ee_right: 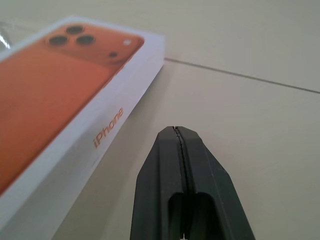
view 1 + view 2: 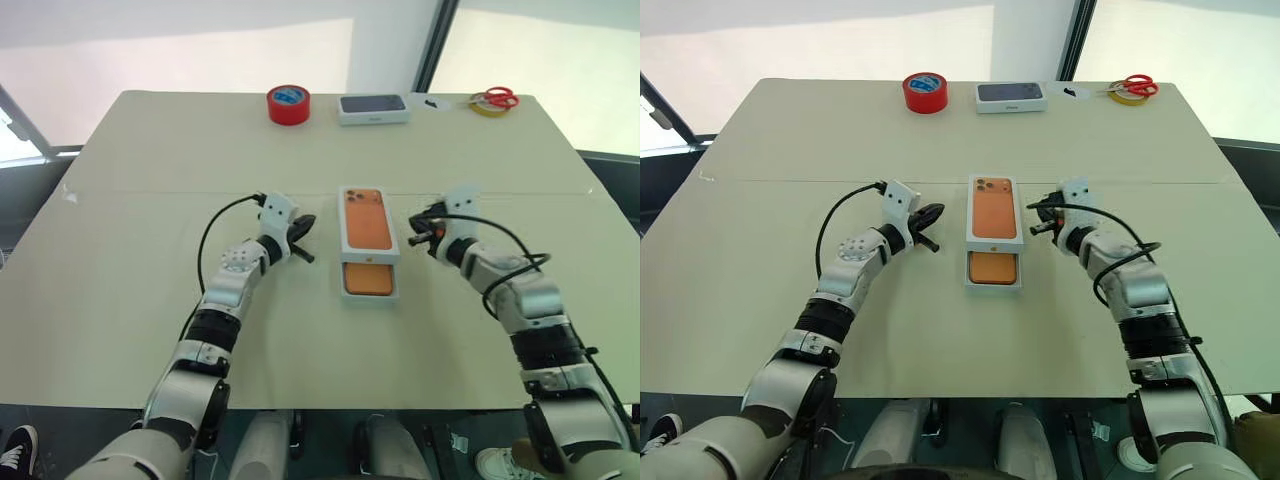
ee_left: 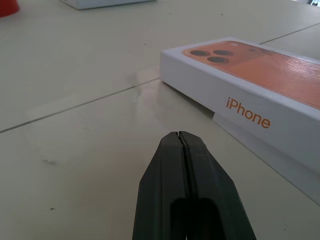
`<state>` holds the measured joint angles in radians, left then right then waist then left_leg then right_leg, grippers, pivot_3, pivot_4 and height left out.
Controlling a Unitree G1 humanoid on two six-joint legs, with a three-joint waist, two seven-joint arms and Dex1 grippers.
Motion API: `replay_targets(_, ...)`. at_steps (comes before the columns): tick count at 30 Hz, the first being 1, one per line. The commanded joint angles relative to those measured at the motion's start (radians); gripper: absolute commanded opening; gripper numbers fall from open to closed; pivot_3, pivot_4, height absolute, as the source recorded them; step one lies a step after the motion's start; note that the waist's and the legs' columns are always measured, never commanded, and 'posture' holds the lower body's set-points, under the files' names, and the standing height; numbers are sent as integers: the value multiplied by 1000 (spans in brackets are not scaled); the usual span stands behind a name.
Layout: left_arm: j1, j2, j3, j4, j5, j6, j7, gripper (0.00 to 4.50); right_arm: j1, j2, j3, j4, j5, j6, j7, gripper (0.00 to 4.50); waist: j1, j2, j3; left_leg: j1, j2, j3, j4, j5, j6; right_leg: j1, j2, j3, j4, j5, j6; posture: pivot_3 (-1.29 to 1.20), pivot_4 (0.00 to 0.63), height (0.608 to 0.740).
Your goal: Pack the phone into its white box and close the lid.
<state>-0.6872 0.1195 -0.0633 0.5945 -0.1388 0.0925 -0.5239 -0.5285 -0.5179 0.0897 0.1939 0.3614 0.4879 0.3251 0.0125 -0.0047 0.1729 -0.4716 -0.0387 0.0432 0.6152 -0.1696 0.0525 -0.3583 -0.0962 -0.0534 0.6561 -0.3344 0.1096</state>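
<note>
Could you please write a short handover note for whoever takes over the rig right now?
Left gripper: shut, empty, just left of the lid.
Right gripper: shut, empty, just right of it.
The lid sits on the white box but shifted toward the far end; the phone lies inside, its near end uncovered.
Done: phone in box, lid placed on.
Left: slide the lid square over the box and press it closed.

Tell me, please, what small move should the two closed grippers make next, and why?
Probably push the white cardboard lid with the orange phone picture toward the robot, using the left gripper and right gripper, both shut and flanking it. It sits offset on the shallow white box base, leaving the flat orange phone showing.
</note>
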Motion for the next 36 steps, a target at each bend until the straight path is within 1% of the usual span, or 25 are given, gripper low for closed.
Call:
replay_targets(1, -27, -24, -6, -13, -15, -22, -43, 0, -3, -1, 15, -26, -79, -65, 36, 43, 0, 0, 0, 0, 0, 0, 0, 1, -1, 0, 0, 0, 0, 0, 0, 0, 150, 735)
replay_targets(3, -31, -34, -4, -20, -10, -29, -46, 0, -2, 24, -18, -33, -55, -48, 49, 43, -1, 0, 0, 0, 0, 0, 0, 1, -2, 0, 0, 0, 0, 0, 0, 0, 150, 735)
replay_targets(9, -31, -39, -15, -39, 6, -23, -63, 0, 14, 26, -21, -64, -85, -59, 101, 43, -1, 0, 0, 1, 0, 0, 0, 1, -3, 0, 0, 0, 0, 0, 0, 0, 150, 735)
replay_targets(12, -5, -38, -38, -77, 1, 17, -104, 0, 30, 30, -33, -94, -83, -42, 116, 43, 0, 0, 0, 1, 0, 0, 0, 1, -3, 0, 0, 1, 0, 0, 0, 0, 150, 735)
replay_targets(15, 16, -35, -53, -95, 11, 27, -111, 0, 42, 28, -38, -115, -89, -25, 124, 43, 0, 0, 0, 1, 0, 0, 0, 1, -3, 1, 0, 1, 0, 0, 0, 0, 150, 735)
replay_targets(20, 38, -43, -52, -160, -26, 63, -143, 0, 68, 19, -47, -188, -81, -9, 166, 43, 0, 0, 0, 1, 0, 0, 0, 1, -4, 0, -1, 1, 0, 0, 0, 0, 150, 735)
replay_targets(23, 59, -26, -77, -211, -9, 69, -170, 0, 90, 4, -40, -231, -93, 7, 192, 43, 0, 0, 0, 1, 0, 0, 0, 1, -4, 1, -1, 1, 0, 0, 0, 0, 150, 735)
replay_targets(28, 110, -12, -83, -300, -23, 115, -205, 0, 143, -15, -28, -292, -97, 14, 242, 43, -1, 0, 0, 2, 0, -1, 0, 1, -4, 1, -1, 1, 0, 0, 0, 0, 150, 735)
replay_targets(30, 134, 4, -98, -336, -11, 125, -218, 0, 157, -21, -23, -311, -105, 18, 254, 43, -1, 0, 0, 2, 0, -1, 0, 1, -4, 1, -1, 1, 0, 0, 0, 0, 150, 735)
replay_targets(36, 213, 58, -108, -481, -43, 196, -262, 0, 187, -29, -28, -359, -110, 36, 277, 43, -2, 0, 0, 3, 0, -1, -1, 1, -4, 1, -1, 2, 0, 0, 0, 0, 150, 735)
